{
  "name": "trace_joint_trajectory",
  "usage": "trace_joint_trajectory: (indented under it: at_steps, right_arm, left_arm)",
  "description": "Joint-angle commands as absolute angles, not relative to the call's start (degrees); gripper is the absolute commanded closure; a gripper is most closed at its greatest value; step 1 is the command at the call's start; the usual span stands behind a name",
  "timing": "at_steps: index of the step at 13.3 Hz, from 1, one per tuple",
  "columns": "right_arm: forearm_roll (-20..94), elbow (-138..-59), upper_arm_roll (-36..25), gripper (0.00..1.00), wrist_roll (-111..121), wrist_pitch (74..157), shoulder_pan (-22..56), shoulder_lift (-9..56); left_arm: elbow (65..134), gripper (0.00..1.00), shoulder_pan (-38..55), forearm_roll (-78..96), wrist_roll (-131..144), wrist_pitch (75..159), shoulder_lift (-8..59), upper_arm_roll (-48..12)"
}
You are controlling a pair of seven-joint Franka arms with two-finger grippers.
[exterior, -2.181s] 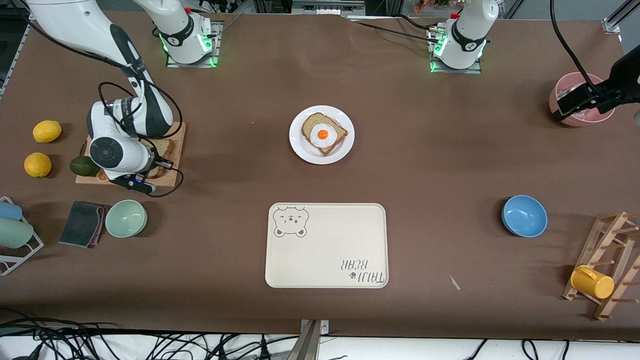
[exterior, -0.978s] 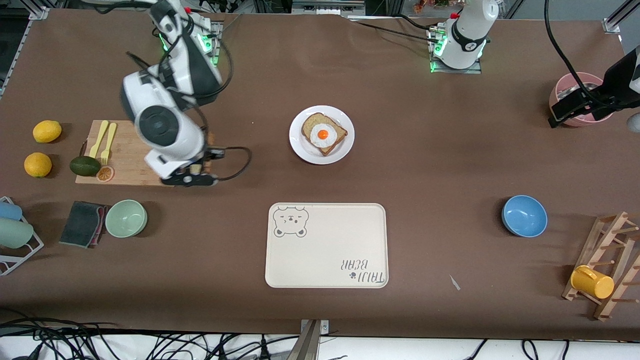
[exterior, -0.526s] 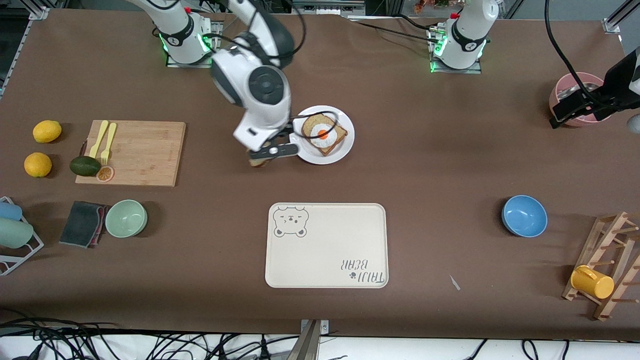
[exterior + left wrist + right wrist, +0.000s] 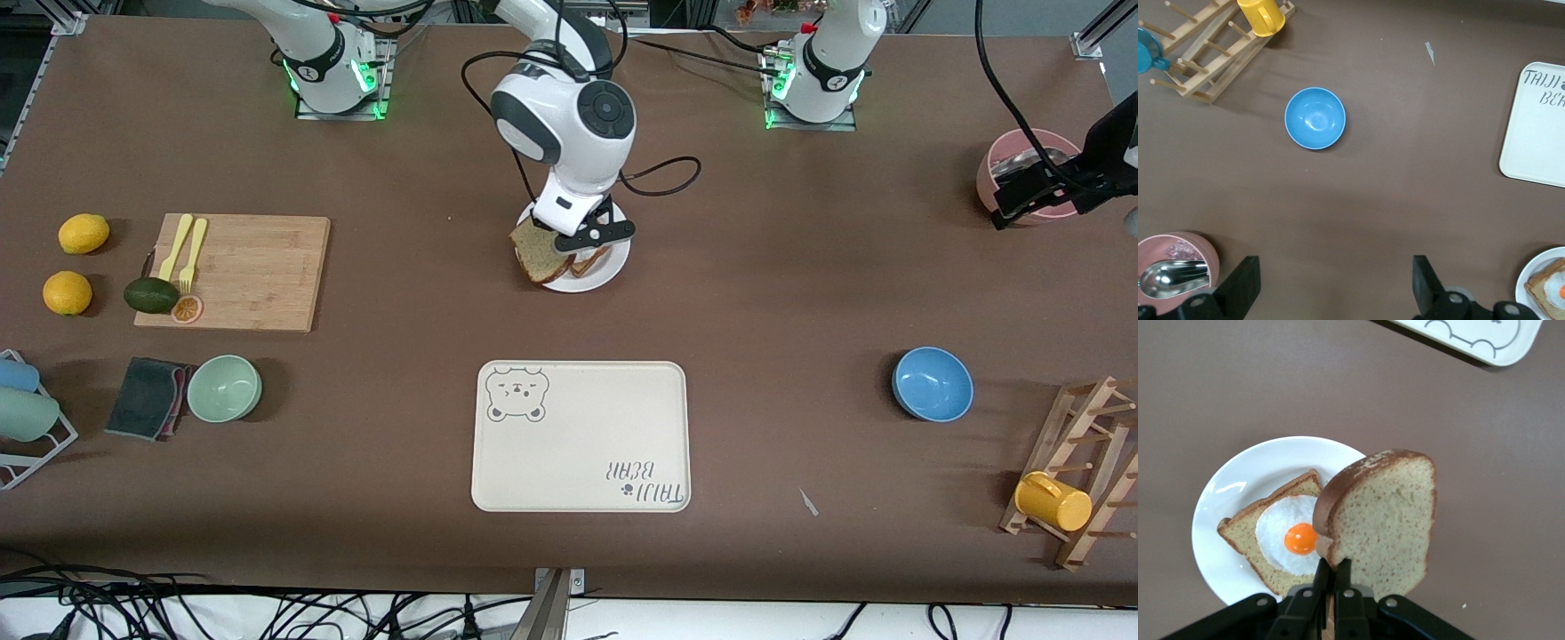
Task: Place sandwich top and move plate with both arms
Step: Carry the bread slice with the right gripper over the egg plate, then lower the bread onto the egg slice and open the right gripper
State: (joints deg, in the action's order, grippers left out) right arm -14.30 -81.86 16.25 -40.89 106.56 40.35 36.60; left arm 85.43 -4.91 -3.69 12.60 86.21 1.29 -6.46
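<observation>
Brown matte covering was spread over the whole table [image 4: 800, 293]. Nearest the front camera, a smooth cream rectangular tray [image 4: 578, 462] with rounded corners and a bear drawing was laid flat. Farther from that camera, the small round glossy white plate [image 4: 613, 262] was seen bearing an egg-topped slice [image 4: 1281, 537] of bread. Over the plate, the sandwich top [image 4: 536, 252], a speckled tan slice with a brown crust, was held tilted on edge, pinched by the right gripper [image 4: 1333, 581] with its fingers pressed together on the crust. Over the bare table by a pink bowl [image 4: 1022, 169] toward the left arm's end, the left gripper [image 4: 1331, 287] was held with fingers spread wide, nothing between them.
</observation>
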Motion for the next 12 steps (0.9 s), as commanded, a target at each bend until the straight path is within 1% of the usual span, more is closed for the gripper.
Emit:
trace_joint_trajectory:
  at_steps: [1,4,6,12]
  right_arm:
    - [-18.36,-79.72,15.82,1.00,-41.31,106.26,43.14,39.46]
    - [-18.11,-79.63,15.91,1.00,-42.18,106.70,43.85,39.81]
    - [-17.84,-79.63,15.91,1.00,-44.46,108.97,44.38,40.43]
    - [-17.75,-79.72,15.91,1.00,-49.48,109.78,46.14,41.57]
  left_arm:
    - [84.29,0.00,-4.48,-5.45,11.95,85.17,1.58,-6.77]
    - [84.29,0.00,-4.48,-5.19,12.04,85.17,1.58,-7.55]
    - [84.20,0.00,-4.74,-5.01,11.78,85.17,1.49,-7.38]
    - [84.29,0.00,-5.19,-5.01,11.78,85.17,1.49,-7.29]
